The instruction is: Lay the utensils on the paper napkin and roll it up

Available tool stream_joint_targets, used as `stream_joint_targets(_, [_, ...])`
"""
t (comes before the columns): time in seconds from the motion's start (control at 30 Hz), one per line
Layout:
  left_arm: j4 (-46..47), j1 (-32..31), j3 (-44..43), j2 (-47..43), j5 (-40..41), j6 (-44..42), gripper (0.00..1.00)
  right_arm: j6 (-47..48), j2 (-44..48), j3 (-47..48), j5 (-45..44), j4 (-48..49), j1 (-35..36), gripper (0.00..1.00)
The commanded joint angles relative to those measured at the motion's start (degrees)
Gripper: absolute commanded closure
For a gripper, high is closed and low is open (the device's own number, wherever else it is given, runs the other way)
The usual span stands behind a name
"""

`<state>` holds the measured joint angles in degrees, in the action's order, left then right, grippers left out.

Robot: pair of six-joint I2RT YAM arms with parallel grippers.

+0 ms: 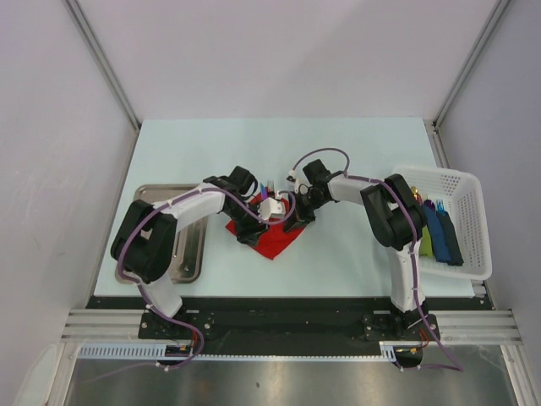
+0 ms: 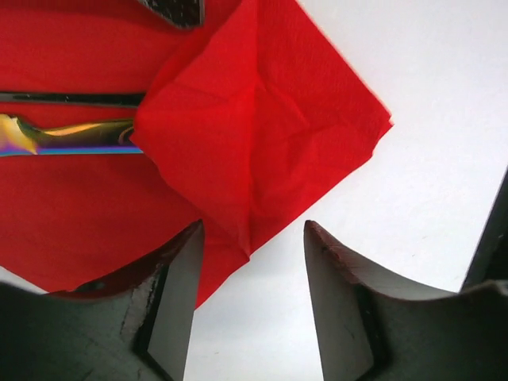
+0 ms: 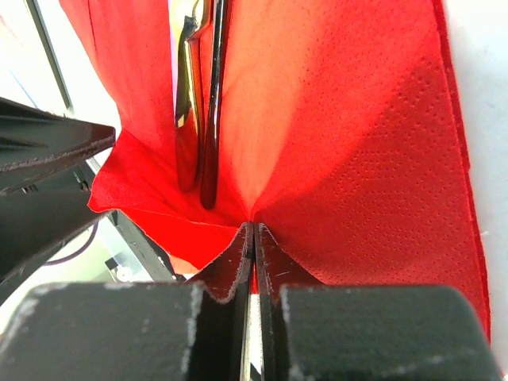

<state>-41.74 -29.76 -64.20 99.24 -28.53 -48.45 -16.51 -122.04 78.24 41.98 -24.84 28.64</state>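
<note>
At the centre of the table [image 1: 355, 254], the paper napkin [image 1: 272, 241] carries the utensils [image 2: 71, 135], one corner folded over their ends; the right claw [image 3: 254, 230] pinches a napkin edge, the left claw [image 2: 252, 238] stands parted, empty. A snug roll probably calls for taut paper and slow turns.

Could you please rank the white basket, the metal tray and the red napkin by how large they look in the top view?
1. white basket: looks largest.
2. metal tray: somewhat smaller, though part of it is hidden, so the gap is unsure.
3. red napkin: clearly smallest, also partly hidden.
</note>
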Motion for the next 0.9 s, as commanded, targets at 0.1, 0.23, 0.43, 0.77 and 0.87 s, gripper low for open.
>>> stream_joint_targets(0.1, [2.6,0.0,0.4,-1.9,-5.7,2.9,0.34,3.2,-2.2,0.2,-7.7,-0.2,-1.0,0.95])
stream_joint_targets(0.23, [13.4,0.0,9.2,-10.3,-0.5,1.0,0.06,3.7,-2.1,0.2,-7.8,-0.3,-1.0,0.95])
stream_joint_targets(0.43, [33.4,-0.3,24.7,-25.2,6.7,0.7,0.00,3.8,-2.3,-0.1,-7.8,-0.4,-1.0,0.94])
stream_joint_targets(0.77, [44.7,-10.2,36.3,-28.3,16.4,-1.2,0.00,3.2,-2.3,0.2,-7.8,0.1,-1.0,0.94])
stream_joint_targets(0.87, [46.7,-12.2,37.1,-25.6,19.6,-1.4,0.00,3.1,-2.2,0.2,-7.8,0.1,-1.1,0.95])
